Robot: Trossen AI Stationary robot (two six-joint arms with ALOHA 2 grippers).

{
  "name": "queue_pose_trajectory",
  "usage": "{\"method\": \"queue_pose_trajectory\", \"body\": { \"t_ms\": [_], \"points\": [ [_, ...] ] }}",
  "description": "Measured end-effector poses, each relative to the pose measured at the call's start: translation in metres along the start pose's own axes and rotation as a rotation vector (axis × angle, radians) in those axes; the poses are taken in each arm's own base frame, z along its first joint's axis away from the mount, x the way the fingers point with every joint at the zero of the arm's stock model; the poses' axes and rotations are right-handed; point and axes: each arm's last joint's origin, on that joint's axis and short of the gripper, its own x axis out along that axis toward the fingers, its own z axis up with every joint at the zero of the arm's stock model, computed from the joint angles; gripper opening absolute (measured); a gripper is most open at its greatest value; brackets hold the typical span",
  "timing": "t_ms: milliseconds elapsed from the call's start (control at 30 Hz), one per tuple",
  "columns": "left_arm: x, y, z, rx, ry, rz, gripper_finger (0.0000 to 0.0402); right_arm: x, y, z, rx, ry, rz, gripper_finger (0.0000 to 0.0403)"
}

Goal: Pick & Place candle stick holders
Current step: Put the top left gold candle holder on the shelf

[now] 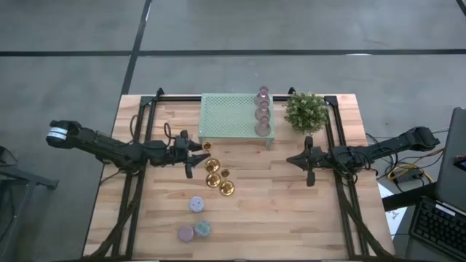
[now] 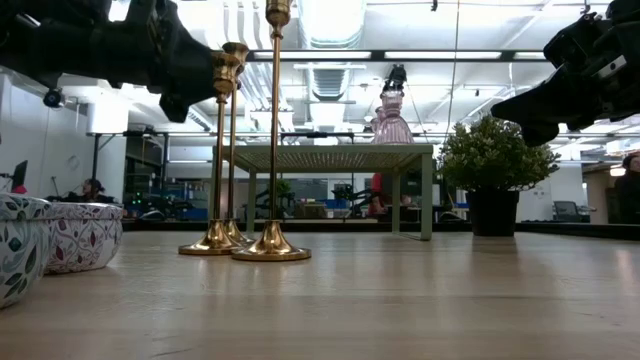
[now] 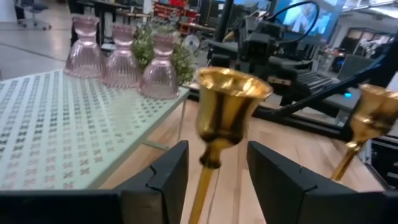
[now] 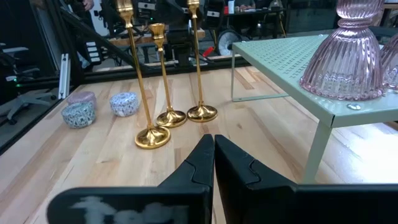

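Mint-green perforated metal stand (image 1: 237,116) at upper centre of the high view, with a small bushy green plant (image 1: 306,110) just to its right. In a row along the stand's right edge, ribbed pinkish clear glass candle stick holders (image 1: 262,109). Lower down, left of centre on the pale wooden table (image 1: 291,218), squat round pastel holders (image 1: 196,204), patterned in lilac and blue, well apart from the rest. Between stand and pastel ones, a tight cluster of tall thin-stemmed shiny gold candle stick holders (image 4: 163,81), three counted in the right wrist view, each upright on a flared round foot and close together. Left gripper (image 3: 214,162) reaching in from the left of the high view at the top of the nearest gold holder (image 3: 233,106); dark fingers (image 3: 168,177) parted, straddling the stem just under the bell-shaped cup, a gap showing on either side. Right gripper (image 4: 213,146) at centre right, clear of everything, fingers pressed together on nothing.
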Motion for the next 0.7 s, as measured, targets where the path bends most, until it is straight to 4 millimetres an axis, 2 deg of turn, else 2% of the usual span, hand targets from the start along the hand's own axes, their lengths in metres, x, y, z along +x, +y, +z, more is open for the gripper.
{"method": "queue_pose_trajectory", "body": {
  "t_ms": [333, 700],
  "points": [
    [0.0029, 0.0004, -0.0035, 0.019, 0.013, 0.021, 0.0153, 0.0, 0.0001, 0.0, 0.0, 0.0, 0.001, 0.0008],
    [0.0025, -0.0007, 0.0033, -0.004, -0.048, 0.015, 0.0039, 0.0, 0.0, 0.0, 0.0, 0.0, 0.0, 0.0008]
  ]
}}
